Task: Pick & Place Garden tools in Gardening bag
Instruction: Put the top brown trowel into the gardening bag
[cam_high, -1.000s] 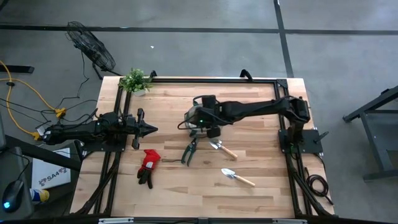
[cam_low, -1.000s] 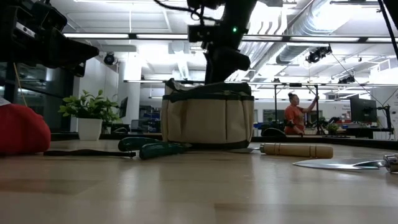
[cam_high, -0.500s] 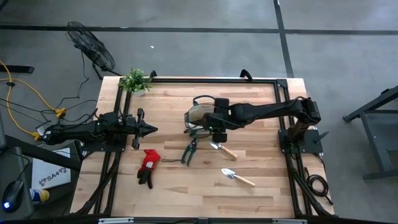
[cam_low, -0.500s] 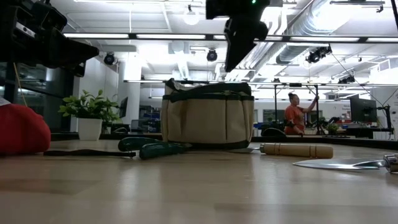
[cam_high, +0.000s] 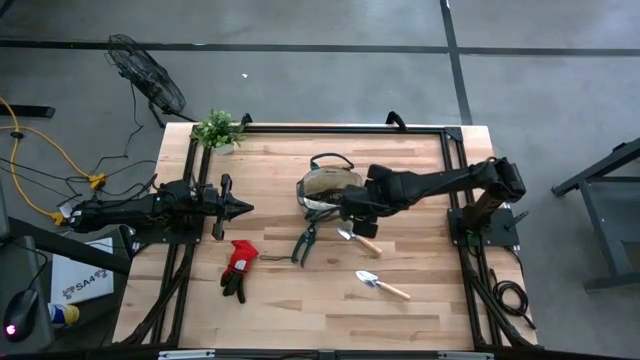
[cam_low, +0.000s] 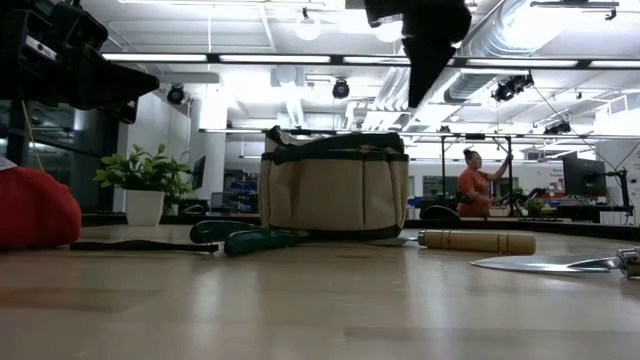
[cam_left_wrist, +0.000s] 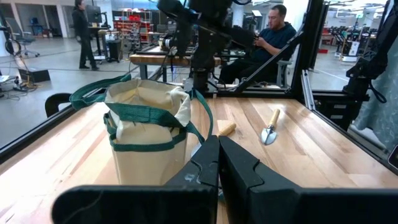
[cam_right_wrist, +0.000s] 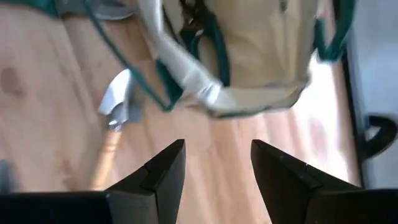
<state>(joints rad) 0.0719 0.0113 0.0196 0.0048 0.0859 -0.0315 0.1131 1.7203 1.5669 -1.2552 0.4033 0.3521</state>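
— Near the middle of the tabletop (cam_high: 420, 270) the gardening bag (cam_high: 322, 186) stands upright, and the right pincer (cam_high: 352, 207) hangs just beside it with its jaws apart and nothing between them. You see it?

— Yes. The left pincer (cam_high: 245, 208) waits well apart at the left side, clenched on nothing. Where are the tools?

— On the wood in front of the bag: one pair of pruning shears (cam_high: 303, 242), one trowel (cam_high: 359, 240) close under the right pincer, a second trowel (cam_high: 383, 285) nearer the front edge, and the red-and-black glove pair (cam_high: 238, 268) to the left. (I can find only one pair of shears on the wood.)

— What could go wrong, in your opinion?

— I think the near trowel is the likely next thing to take. Its blade lies just beside the bag and near the shears, so a descent that is not well aimed could push the bag or catch its thin looped handle (cam_high: 330, 159). The bag is soft; a push could tip it or fold its mouth.

— And around?

— A small green plant (cam_high: 217, 129) stands at the far left corner, away from everything. In the wrist view from the left arm, a person (cam_left_wrist: 272, 34) sits beyond the table, not near the arms.
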